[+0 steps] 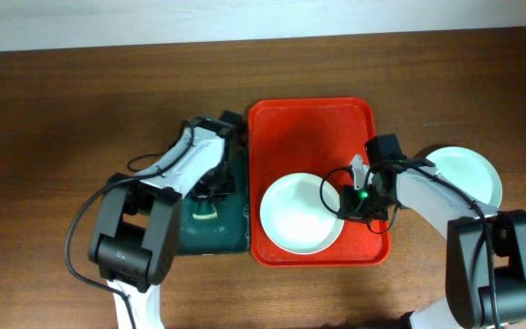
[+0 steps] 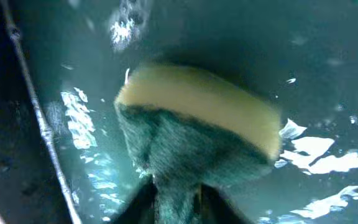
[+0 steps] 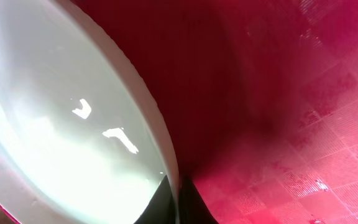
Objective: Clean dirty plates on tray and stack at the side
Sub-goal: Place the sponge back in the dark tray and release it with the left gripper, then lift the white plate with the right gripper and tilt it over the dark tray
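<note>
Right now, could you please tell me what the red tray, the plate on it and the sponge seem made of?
The red tray looks plastic: fine moulded grid. The plate is glossy, perhaps melamine or ceramic: sharp highlights. The sponge is yellow foam with green fibrous scourer.

Overhead: you have even, fairly bright light. The table (image 1: 80, 91) carries only soft shadows, and focus is sharp throughout.

Left wrist: dim with a teal cast. The sponge (image 2: 197, 118) is smeared by blur, and white glare flecks sit on the dark green tray (image 2: 328, 74).

Right wrist: the plate (image 3: 55, 143) is out of focus with two glare streaks. A dark shadow crosses the tray (image 3: 328, 124), whose texture is crisp only at right.
</note>
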Controlling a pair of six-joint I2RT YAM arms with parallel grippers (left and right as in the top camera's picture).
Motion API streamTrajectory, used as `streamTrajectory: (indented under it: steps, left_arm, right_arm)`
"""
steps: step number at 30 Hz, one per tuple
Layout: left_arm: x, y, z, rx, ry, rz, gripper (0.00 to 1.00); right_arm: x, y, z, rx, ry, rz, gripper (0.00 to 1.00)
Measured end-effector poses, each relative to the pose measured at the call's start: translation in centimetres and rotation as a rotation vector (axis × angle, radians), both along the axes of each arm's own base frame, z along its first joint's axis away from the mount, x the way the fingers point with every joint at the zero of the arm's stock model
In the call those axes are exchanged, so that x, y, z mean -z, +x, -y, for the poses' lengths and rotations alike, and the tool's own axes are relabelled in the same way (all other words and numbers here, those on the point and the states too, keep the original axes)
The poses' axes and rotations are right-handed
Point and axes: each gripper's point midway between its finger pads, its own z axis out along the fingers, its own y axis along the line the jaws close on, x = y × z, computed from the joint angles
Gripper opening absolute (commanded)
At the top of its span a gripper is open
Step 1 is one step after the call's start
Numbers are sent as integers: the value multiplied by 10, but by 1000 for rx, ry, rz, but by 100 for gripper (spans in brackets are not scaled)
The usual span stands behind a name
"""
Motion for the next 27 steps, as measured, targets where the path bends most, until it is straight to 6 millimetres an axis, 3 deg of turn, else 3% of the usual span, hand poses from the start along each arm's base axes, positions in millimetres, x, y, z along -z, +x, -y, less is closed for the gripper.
streamTrajectory:
  steps: [1, 3, 4, 5, 6, 14, 16, 21, 22, 25, 27]
  left_arm:
    - [0, 0, 0, -3, -26, -12, 98]
    - [-1, -1, 2, -11, -74, -27, 100]
    - [-5, -2, 3, -11, -95, -27, 100]
    - [-11, -2, 6, -13, -115, -19, 100]
    - [-22, -2, 9, -9, -142, 3, 100]
    - [-138, -9, 13, 27, -292, 275, 100]
    - [-162, -20, 9, 38, -310, 322, 100]
    - [-189, -39, -5, 45, -286, 374, 100]
    - [-193, -42, -9, 45, -273, 383, 100]
    - [-206, -56, -28, 19, -222, 409, 100]
    - [-215, -61, -41, -28, -210, 441, 100]
  right_arm:
    - [0, 0, 0, 0, 0, 0, 18]
    - [0, 0, 1, -3, -3, 1, 29]
    - [-1, 0, -1, -2, 5, 2, 26]
    - [-2, 1, -1, -4, 8, 7, 10]
    - [-2, 2, -1, -1, 8, 8, 4]
    - [-10, -6, 7, 4, -39, 5, 4]
    - [-34, -6, 12, 8, -61, 73, 4]
    - [-98, -9, 14, -16, -131, 272, 4]
    - [-117, -6, 9, -37, -145, 336, 4]
    - [-147, 1, -4, -80, -179, 425, 4]
    - [-169, 7, -25, -129, -185, 500, 4]
